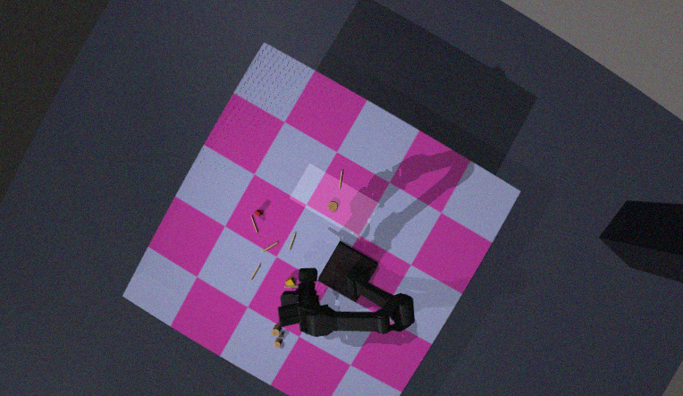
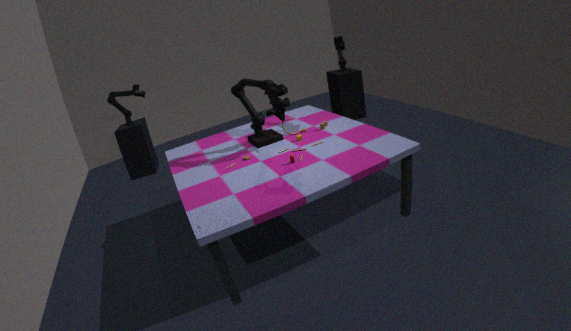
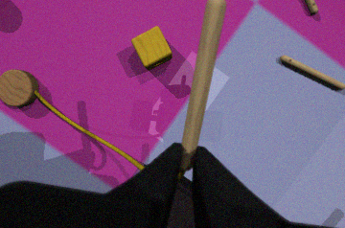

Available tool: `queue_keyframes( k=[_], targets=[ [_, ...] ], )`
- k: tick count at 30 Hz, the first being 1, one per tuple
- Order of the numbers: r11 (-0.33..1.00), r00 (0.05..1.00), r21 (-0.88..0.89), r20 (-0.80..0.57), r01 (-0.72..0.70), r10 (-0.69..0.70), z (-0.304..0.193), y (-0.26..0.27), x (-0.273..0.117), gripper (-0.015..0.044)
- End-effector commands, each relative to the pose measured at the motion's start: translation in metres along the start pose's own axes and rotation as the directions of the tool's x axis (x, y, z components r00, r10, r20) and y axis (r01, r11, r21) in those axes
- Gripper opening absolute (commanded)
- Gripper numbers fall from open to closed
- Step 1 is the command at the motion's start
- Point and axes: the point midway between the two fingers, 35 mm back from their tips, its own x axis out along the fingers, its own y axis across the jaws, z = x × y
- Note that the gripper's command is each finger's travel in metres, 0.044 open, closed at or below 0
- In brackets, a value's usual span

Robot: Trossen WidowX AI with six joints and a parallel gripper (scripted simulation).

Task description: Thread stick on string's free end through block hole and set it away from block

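My gripper (image 3: 187, 152) (image 2: 283, 119) is shut on the thin wooden stick (image 3: 204, 72) (image 1: 290, 286) near its string end and holds it above the table. The stick sticks out ahead of the fingertips in the wrist view. The yellow string (image 3: 88, 133) (image 2: 287, 131) runs slack from the fingers down to the round wooden button (image 3: 17, 88) (image 2: 303, 130). A yellow wood-grained block (image 3: 151, 46) (image 1: 290, 282) (image 2: 299, 137) stands on the table (image 2: 320, 178), left of the held stick in the wrist view. No hole shows on its visible faces. The arm hides the button in the top view.
Several loose sticks lie about, one here (image 3: 312, 73) (image 1: 292, 240) and one here (image 1: 341, 179). A small red piece (image 1: 258, 212) (image 2: 292, 159), a tan disc (image 1: 332, 206) (image 2: 247, 158) and two tan pieces (image 1: 275, 330) (image 2: 323, 125) are on the table. The dark arm base (image 1: 347, 260) stands beside the arm.
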Motion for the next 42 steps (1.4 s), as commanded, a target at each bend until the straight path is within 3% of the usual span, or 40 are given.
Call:
queue_keyframes(
  k=[1,11,26,42],
  targets=[
    [0.995,0.999,-0.093,0.007,-0.034,0.035,0.0009,-0.0001,-0.0006,0.0000],
    [0.978,0.998,-0.199,0.008,-0.064,0.067,0.0013,-0.0007,-0.0007,0.0000],
    [0.821,0.983,-0.546,-0.037,-0.169,0.177,0.0029,-0.0029,-0.0002,0.0000],
    [0.822,0.984,-0.543,-0.058,-0.172,0.168,0.0031,-0.0008,0.0053,0.0000]
  ],
)
